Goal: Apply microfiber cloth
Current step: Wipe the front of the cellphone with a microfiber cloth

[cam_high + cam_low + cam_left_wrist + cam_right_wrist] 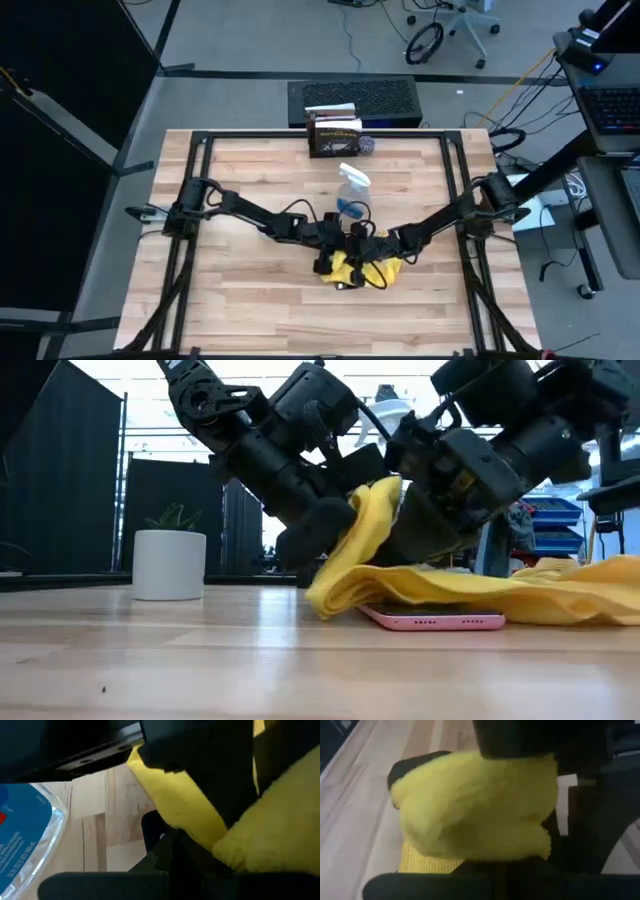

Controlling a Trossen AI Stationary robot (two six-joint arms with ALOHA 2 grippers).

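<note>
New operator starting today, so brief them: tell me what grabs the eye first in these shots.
The bright yellow microfiber cloth stands out, bunched at the table's middle over a pink-edged smartphone. The left gripper and right gripper meet over it, each bunching a fold of the cloth. Just behind them stands a clear spray bottle with a blue label.

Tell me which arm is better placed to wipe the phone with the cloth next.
Probably the right. Both grippers meet at the yellow cloth over the phone, but the right gripper has the larger bunch of cloth; the left gripper has only a fold.
</note>
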